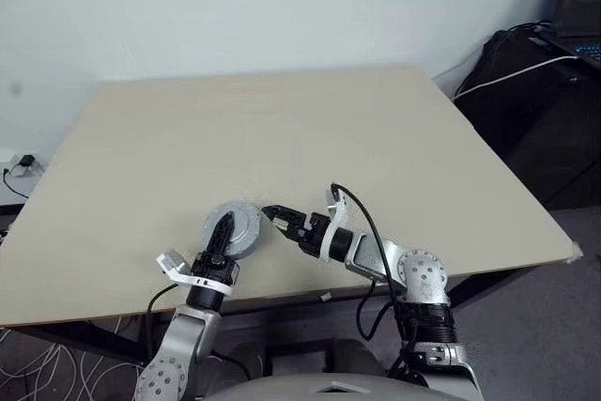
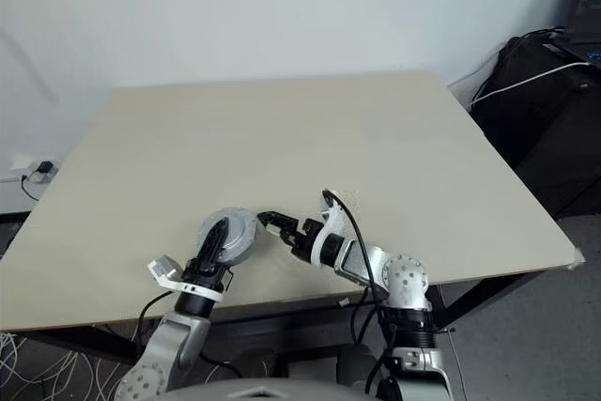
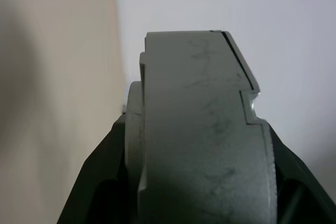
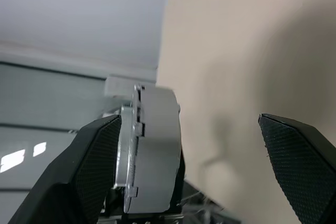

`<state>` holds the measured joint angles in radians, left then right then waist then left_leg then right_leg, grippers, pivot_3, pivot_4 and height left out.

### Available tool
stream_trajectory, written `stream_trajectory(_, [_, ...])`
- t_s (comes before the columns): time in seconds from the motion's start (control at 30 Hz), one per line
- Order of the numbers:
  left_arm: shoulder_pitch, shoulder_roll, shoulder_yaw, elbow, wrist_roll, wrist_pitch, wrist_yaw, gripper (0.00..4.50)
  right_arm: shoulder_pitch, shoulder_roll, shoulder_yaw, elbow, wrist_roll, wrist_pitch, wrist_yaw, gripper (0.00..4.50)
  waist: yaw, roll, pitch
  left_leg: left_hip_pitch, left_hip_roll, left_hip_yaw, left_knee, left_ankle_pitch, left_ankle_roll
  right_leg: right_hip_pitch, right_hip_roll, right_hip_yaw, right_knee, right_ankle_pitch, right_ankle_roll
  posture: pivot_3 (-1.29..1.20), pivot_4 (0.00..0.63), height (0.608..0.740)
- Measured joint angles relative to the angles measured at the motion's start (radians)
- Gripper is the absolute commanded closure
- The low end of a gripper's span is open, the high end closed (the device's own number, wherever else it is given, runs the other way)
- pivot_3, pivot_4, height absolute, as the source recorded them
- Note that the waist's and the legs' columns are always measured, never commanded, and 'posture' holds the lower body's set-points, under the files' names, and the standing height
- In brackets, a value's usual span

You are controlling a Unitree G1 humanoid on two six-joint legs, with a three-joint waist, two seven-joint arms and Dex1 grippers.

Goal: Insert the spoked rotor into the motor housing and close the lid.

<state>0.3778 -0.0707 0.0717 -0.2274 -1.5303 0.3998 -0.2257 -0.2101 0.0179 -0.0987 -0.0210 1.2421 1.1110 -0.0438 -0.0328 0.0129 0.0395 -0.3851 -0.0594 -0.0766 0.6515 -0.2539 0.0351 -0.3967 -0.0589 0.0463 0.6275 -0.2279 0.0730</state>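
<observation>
My left gripper (image 1: 223,225) is shut on a round silver-grey motor housing (image 3: 205,129), holding it just above the table (image 1: 282,119) near its front edge. The lid (image 1: 246,223) shows its smooth silver face in the left eye view. Seen edge-on in the right wrist view, the lid (image 4: 126,150) lies flat against the thicker housing (image 4: 157,150). My right gripper (image 1: 275,217) stands open just right of the housing, its black fingers (image 4: 100,161) spread wide and apart from it. The spoked rotor is hidden.
The grippers work close to the table's front edge (image 1: 282,293). A black bag (image 1: 526,91) with a white cable (image 1: 512,74) and a laptop (image 1: 577,7) stand beyond the table's right side. A wall socket (image 1: 23,164) is at the left.
</observation>
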Motion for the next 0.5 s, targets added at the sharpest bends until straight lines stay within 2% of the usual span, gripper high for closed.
stream_trajectory(0.07, [-0.019,0.001,0.005,0.001,0.034,-0.034,0.035,2.35,0.009,-0.043,0.037,-0.048,-0.099,-0.061,0.038,0.00,0.004,0.000,0.000,0.001,0.000,0.000,0.000,0.000,0.000,0.000,0.000,0.000,0.000,0.000,0.000,0.00,0.000,0.740])
stream_trajectory(0.17, [-0.098,0.007,0.022,0.004,0.100,-0.113,0.100,2.35,0.046,-0.166,0.202,-0.154,-0.386,-0.265,0.130,0.00,0.013,-0.001,-0.001,0.001,0.000,0.001,0.000,0.000,-0.001,0.001,0.000,0.000,0.000,-0.003,0.006,0.00,0.000,0.740])
stream_trajectory(0.23, [-0.146,0.009,0.039,0.006,0.126,-0.164,0.133,2.35,0.074,-0.195,0.261,-0.187,-0.507,-0.377,0.193,0.00,0.014,-0.003,-0.002,0.001,0.000,0.001,0.000,0.001,-0.001,0.003,0.000,0.001,0.000,-0.001,0.004,0.00,0.000,0.740])
stream_trajectory(0.33, [-0.257,0.002,0.074,0.046,0.147,-0.223,0.184,2.35,0.110,-0.211,0.308,-0.200,-0.599,-0.472,0.268,0.00,0.020,-0.007,-0.002,0.002,0.000,0.001,0.000,0.001,-0.001,0.004,0.001,0.001,0.000,0.001,0.001,0.00,0.000,0.740])
stream_trajectory(0.5, [-0.398,-0.005,0.168,0.127,0.180,-0.328,0.255,2.35,0.149,-0.206,0.321,-0.199,-0.672,-0.522,0.316,0.00,0.025,-0.011,-0.004,0.004,0.000,0.002,0.000,0.001,-0.001,0.004,0.001,0.002,0.000,0.002,0.000,0.00,0.000,0.740])
